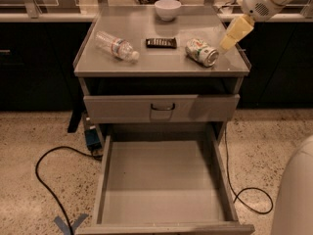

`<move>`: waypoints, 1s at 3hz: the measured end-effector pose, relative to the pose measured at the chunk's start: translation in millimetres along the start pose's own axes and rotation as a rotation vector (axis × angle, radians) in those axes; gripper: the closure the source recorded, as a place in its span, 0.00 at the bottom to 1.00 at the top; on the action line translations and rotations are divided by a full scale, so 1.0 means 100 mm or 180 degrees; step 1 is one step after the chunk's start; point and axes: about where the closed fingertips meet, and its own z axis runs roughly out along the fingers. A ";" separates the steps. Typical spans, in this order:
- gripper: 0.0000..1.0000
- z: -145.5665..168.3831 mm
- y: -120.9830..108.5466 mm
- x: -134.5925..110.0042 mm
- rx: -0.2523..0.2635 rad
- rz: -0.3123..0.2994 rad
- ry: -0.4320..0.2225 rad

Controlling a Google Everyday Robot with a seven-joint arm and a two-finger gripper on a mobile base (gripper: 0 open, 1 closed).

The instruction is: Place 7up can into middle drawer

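The 7up can [201, 52] lies on its side on the right part of the cabinet top [161, 62], its silver end facing the front right. My gripper [234, 33] hangs from the white arm at the upper right, just right of the can and a little above it, apart from it and holding nothing. The middle drawer [161, 180] is pulled wide open below, and its flat grey floor is bare.
A clear plastic water bottle [116, 46] lies on the left of the top. A dark flat packet [161, 42] sits in the middle and a white bowl [167, 9] at the back. The upper drawer front [161, 107] with a loop handle is closed. A black cable [49, 180] lies on the floor.
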 end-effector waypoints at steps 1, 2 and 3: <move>0.00 0.26 -0.06 -0.05 -0.0072 -0.0007 -0.0133; 0.00 0.46 -0.10 -0.02 -0.0166 0.0128 -0.0234; 0.00 0.66 -0.10 0.02 -0.0266 0.0263 -0.0209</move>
